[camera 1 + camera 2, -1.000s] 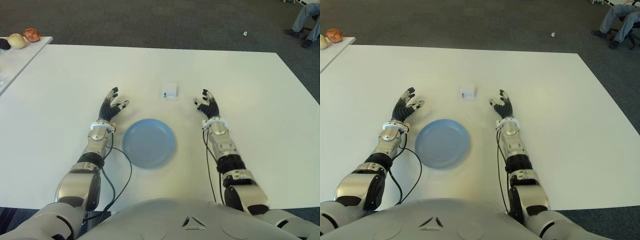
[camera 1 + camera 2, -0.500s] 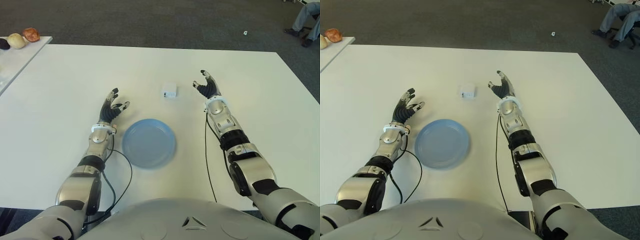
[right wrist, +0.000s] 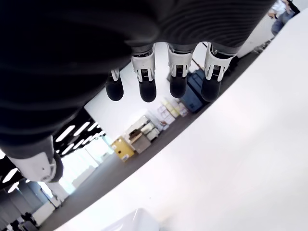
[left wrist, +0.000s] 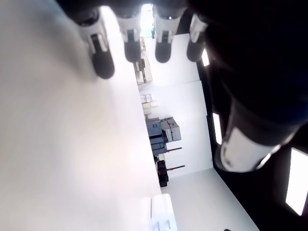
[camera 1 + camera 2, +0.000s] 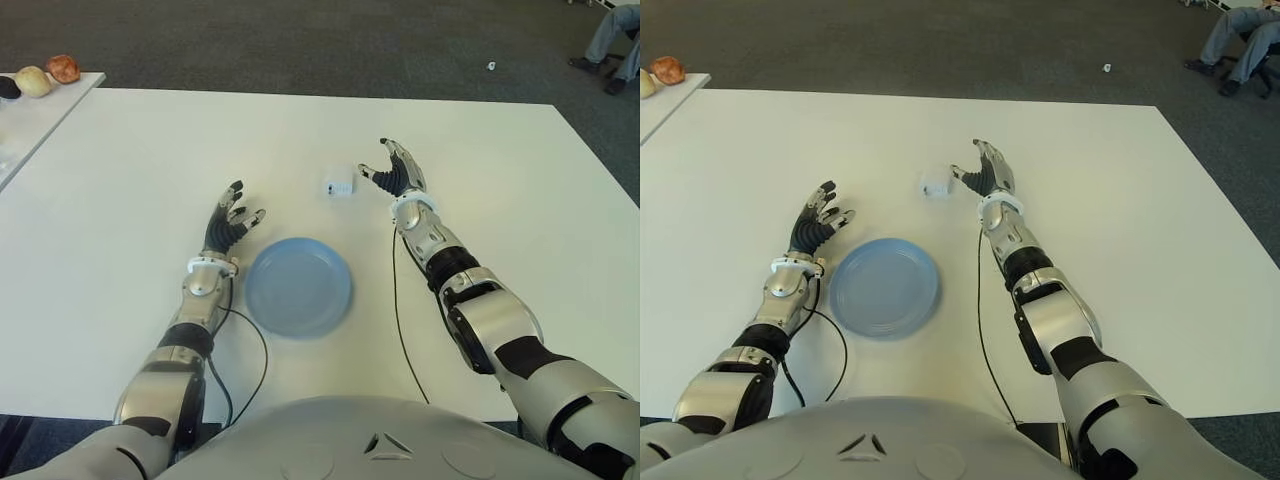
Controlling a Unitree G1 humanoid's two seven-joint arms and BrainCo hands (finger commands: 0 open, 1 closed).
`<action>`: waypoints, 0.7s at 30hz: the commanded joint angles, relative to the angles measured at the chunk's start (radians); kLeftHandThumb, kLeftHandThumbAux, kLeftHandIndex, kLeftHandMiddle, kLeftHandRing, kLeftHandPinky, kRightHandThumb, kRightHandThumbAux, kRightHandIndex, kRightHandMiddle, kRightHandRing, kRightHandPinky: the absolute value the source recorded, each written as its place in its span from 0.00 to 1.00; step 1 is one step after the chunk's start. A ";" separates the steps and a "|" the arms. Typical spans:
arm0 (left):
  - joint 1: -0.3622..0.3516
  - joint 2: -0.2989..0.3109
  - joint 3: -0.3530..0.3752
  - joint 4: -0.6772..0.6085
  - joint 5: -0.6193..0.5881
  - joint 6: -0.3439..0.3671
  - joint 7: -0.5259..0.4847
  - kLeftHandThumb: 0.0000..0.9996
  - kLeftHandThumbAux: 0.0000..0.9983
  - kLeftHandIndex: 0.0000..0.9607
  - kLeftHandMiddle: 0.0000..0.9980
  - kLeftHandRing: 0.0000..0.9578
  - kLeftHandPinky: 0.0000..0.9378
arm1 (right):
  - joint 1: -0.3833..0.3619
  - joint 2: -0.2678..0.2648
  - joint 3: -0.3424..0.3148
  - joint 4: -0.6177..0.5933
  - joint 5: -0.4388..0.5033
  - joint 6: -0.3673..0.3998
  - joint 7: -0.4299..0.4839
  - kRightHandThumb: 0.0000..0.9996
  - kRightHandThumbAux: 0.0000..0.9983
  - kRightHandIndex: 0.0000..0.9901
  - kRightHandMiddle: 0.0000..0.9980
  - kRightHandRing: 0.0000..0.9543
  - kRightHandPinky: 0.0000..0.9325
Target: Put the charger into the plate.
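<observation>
The right hand is spread wide and holds nothing; the small white boxy charger lies just beside its thumb on the smooth white desk. The charger's long axis cannot be told. The round blue plate lies nearer the robot, with the open, empty left hand at its left.

Office or lab workspace

A white table is set on grey carpet; stacked boxes and ceiling strip lights are seen beyond.

Bright, even light; blurred wrist views
</observation>
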 commanded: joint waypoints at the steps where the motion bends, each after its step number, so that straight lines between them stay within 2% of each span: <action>1: 0.071 -0.034 -0.029 0.006 0.023 0.063 0.002 0.00 0.72 0.00 0.01 0.01 0.01 | 0.001 0.001 0.012 0.010 -0.007 -0.017 -0.002 0.22 0.45 0.00 0.00 0.00 0.09; 7: 0.103 -0.037 -0.036 -0.024 0.025 0.064 0.003 0.00 0.73 0.00 0.00 0.01 0.01 | 0.013 0.002 0.024 0.009 -0.008 -0.032 0.002 0.23 0.46 0.00 0.00 0.00 0.09; 11: 0.122 -0.044 -0.043 -0.050 0.027 0.071 0.005 0.00 0.73 0.00 0.01 0.01 0.01 | 0.016 0.003 0.034 0.014 -0.012 -0.041 -0.006 0.24 0.47 0.00 0.00 0.00 0.05; 17: 0.153 -0.059 -0.052 -0.080 0.036 0.077 0.018 0.00 0.72 0.00 0.01 0.01 0.01 | -0.017 0.028 0.075 0.118 -0.041 -0.066 -0.044 0.22 0.46 0.00 0.00 0.00 0.01; 21: 0.179 -0.067 -0.062 -0.109 0.048 0.080 0.029 0.00 0.71 0.00 0.01 0.01 0.00 | -0.040 0.046 0.105 0.179 -0.066 -0.069 -0.066 0.20 0.42 0.00 0.00 0.00 0.00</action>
